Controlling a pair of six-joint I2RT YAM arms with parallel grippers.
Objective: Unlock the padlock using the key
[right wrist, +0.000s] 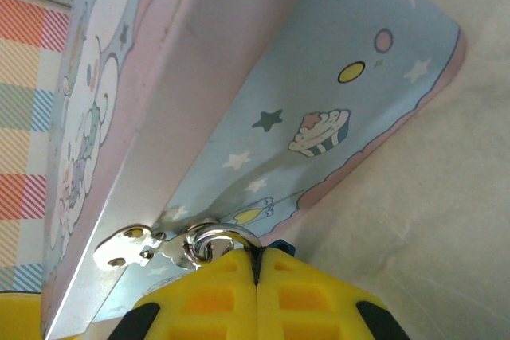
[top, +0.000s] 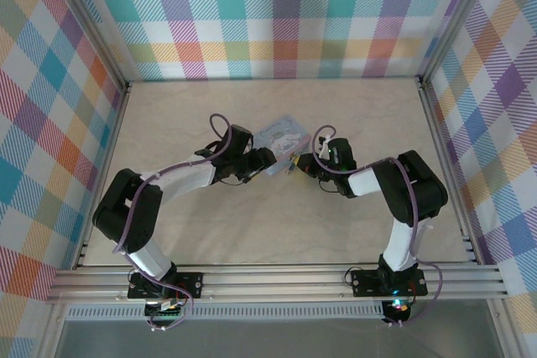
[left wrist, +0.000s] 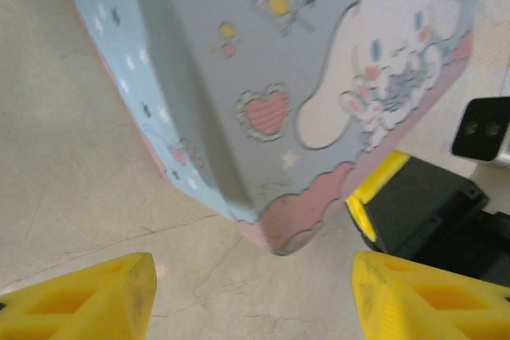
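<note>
Pastel plaid walls (top: 285, 14) box in a pale, marble-patterned worktop (top: 252, 224). Near its centre in the overhead view lies a pale blue rectangular tin with a cartoon picture (top: 281, 133), and both arms reach in to its lower edge.

The left pincer (top: 273, 162) sits at the tin's lower left. In its wrist view the left pincer (left wrist: 251, 284) is spread wide, one yellow fingertip in each bottom corner with bare worktop between them. The tin (left wrist: 319, 77) fills the upper frame, clear of both fingertips.

The right pincer (top: 302, 165) comes in from the lower right, just beside the left one. In its wrist view the right pincer (right wrist: 255, 259) has its yellow fingers pressed together with only a hairline seam. I cannot tell if anything thin is pinched there.

The tiny dark padlock (right wrist: 217, 236) lies directly at those fingertips. Its silver shackle loops just above the left finger through the tin's shiny metal hasp (right wrist: 127, 248), and a bluish bit peeks out right of the seam. Its body is mostly hidden behind the fingers, against the tin's side wall (right wrist: 319, 101).
</note>
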